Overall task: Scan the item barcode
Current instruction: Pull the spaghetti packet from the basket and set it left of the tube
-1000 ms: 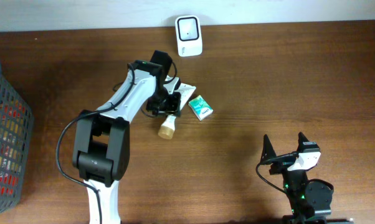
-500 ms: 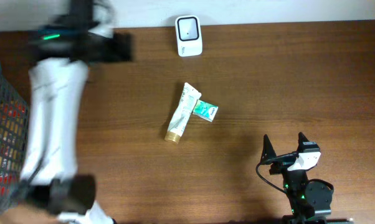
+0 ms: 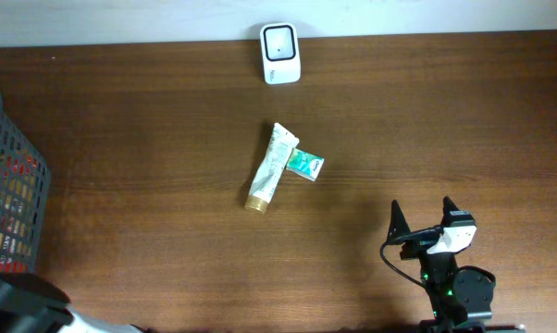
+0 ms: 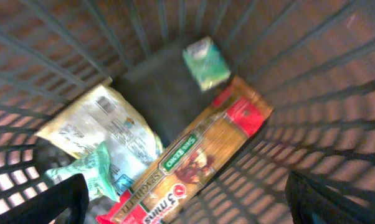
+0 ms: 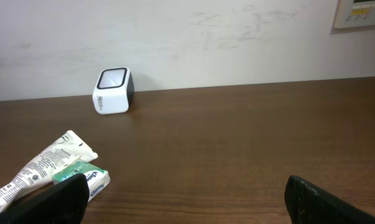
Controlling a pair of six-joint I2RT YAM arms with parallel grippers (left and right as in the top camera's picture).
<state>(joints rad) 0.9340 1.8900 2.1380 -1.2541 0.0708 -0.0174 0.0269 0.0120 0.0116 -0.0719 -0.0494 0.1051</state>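
One tube (image 3: pixel 271 166) touching green packet (image 3: pixel 307 164), scanner (image 3: pixel 280 41) at table's (image 3: pixel 445 120) far edge

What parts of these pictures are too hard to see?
- Overhead: barcode on the white squeeze tube, too small.
- Overhead: dark grey plastic basket, cut off by the left edge.
- Left wrist: print on the white crinkly bag, blurred.
- Right wrist: tube's cap end, past the left edge.

Table (image 3: pixel 445 120): dark brown wood grain. Scanner (image 3: pixel 280 41), 12 o'clock: white, grey window. Tube (image 3: pixel 267 169): white, green print, tan cap. Packet (image 3: pixel 306 164): green-white. Basket (image 3: pixel 24 176), 9 o'clock: dark grey grid. Pasta box (image 4: pixel 200 158): red, green label.
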